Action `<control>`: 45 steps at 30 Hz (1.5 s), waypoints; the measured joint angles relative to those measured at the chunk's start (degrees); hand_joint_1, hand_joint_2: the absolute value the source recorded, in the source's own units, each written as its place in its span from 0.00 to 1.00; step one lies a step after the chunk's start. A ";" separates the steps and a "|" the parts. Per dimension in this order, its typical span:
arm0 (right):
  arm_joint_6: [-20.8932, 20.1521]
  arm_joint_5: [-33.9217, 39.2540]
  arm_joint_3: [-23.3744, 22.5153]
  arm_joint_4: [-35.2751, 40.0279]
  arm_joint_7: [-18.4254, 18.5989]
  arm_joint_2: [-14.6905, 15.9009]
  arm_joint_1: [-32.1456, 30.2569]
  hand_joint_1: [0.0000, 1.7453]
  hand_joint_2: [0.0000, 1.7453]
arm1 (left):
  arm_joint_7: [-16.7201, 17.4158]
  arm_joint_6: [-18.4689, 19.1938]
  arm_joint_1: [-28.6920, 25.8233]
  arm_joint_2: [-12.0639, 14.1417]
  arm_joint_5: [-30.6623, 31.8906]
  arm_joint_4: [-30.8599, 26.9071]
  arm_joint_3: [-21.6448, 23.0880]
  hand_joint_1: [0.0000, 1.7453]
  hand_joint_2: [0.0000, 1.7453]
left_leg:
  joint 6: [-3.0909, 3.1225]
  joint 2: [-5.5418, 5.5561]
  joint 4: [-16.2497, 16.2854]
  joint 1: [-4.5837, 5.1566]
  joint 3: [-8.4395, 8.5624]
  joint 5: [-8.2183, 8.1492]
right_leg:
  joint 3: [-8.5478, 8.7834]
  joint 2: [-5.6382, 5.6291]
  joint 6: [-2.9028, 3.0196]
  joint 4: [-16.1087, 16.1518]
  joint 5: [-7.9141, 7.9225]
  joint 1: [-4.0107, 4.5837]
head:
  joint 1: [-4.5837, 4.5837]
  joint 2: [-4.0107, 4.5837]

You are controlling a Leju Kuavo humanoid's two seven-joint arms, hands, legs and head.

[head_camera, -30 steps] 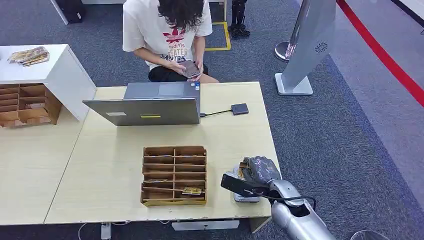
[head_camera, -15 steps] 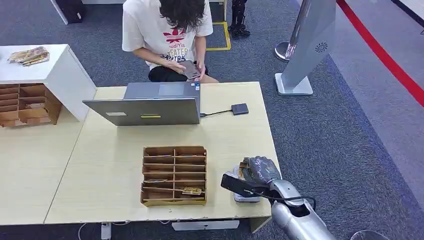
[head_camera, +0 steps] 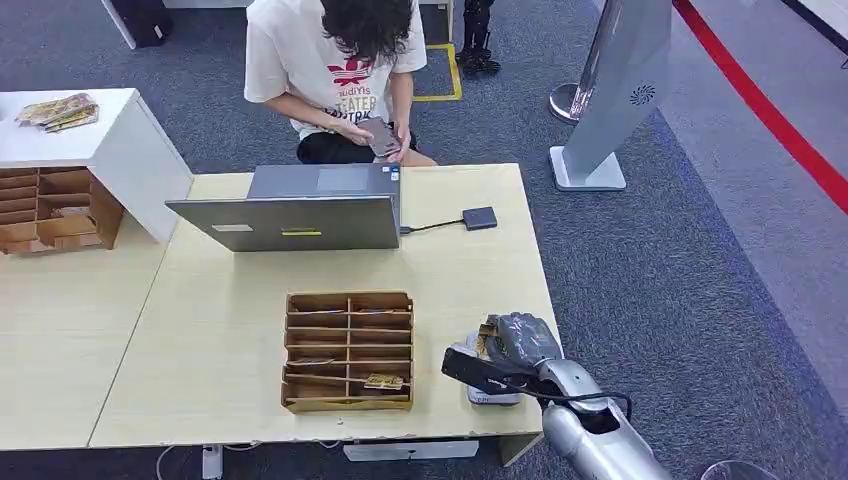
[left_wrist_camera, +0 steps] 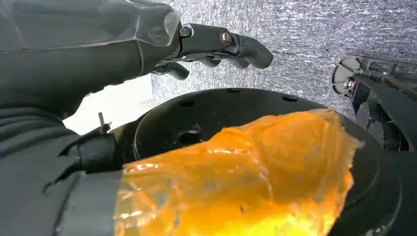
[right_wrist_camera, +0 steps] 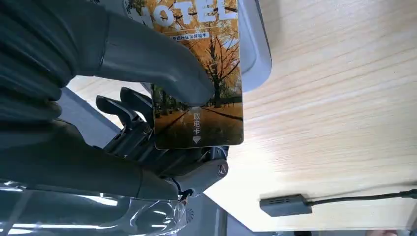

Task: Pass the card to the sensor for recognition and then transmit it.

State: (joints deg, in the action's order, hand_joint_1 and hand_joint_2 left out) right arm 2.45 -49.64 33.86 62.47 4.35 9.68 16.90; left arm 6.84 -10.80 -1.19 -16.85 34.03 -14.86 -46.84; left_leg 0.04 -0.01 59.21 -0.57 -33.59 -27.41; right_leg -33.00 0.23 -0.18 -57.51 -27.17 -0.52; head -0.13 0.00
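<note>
My right hand [head_camera: 515, 345] hovers at the table's front right corner and pinches a hotel card [right_wrist_camera: 221, 59] printed with autumn trees between thumb and fingers. A sliver of the card [head_camera: 483, 336] peeks out at the hand's left side. Right beneath the card lies the white sensor [head_camera: 490, 395], whose pale rounded body [right_wrist_camera: 255, 54] shows behind the card in the right wrist view. Whether card and sensor touch, I cannot tell. My left hand [left_wrist_camera: 211, 44] hangs over the grey carpet, fingers loosely apart, holding nothing.
A wooden card organizer [head_camera: 348, 350] with a few cards stands left of the sensor. Behind it sit a laptop [head_camera: 300, 215] and a small black box on a cable [head_camera: 480, 217]. A person [head_camera: 335, 70] sits across the table [head_camera: 470, 270] looking at a phone.
</note>
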 joint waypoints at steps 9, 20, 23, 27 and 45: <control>0.00 0.00 0.00 0.00 0.00 0.00 0.00 1.00 1.00 | -0.02 0.00 -0.04 -0.04 0.00 -0.11 0.00 0.00 0.00 | 0.00 0.00 0.00 0.00 0.00 0.00 | 0.00 0.00 0.00 0.00 0.00 0.00 | 0.00 0.00; 0.00 -0.11 0.00 0.04 0.24 0.02 -0.12 1.00 1.00 | -1.75 -1.09 -0.60 -0.79 -0.88 -1.75 -1.23 0.00 0.00 | 0.00 -0.02 0.00 0.00 0.02 0.00 | 0.00 -0.01 0.00 0.01 0.00 0.00 | 0.00 0.00; 0.02 -0.18 0.00 0.20 0.39 0.09 -0.34 1.00 1.00 | -3.21 -2.32 -0.74 -0.85 -1.36 -2.36 -1.99 0.00 0.00 | 0.00 -0.02 0.00 -0.01 0.02 0.00 | 0.00 -0.02 0.00 0.01 0.00 0.00 | -0.02 0.00; 0.02 -0.26 0.00 0.61 0.74 0.17 -0.71 1.00 1.00 | -5.01 -4.48 -0.97 -0.87 -1.66 -3.30 -2.84 0.00 0.00 | 0.00 -0.02 0.00 -0.01 0.03 0.00 | 0.01 -0.02 0.00 0.01 0.00 0.00 | -0.02 0.00; 0.00 -0.44 0.00 1.29 0.87 0.46 -1.05 1.00 1.00 | -6.45 -5.81 -1.11 -0.94 -4.04 -4.37 -2.99 0.00 0.00 | 0.00 0.00 0.00 0.00 0.03 -0.01 | 0.03 -0.02 -0.01 0.01 -0.01 0.00 | -0.02 0.00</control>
State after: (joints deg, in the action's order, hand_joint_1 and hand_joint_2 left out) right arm 2.45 -50.07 33.86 63.76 5.22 10.14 15.85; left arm 0.39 -16.61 -2.30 -17.79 29.99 -19.23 -49.83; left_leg 0.04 -0.01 59.21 -0.58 -33.56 -27.41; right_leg -32.97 0.22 -0.19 -57.50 -27.18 -0.51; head -0.15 0.00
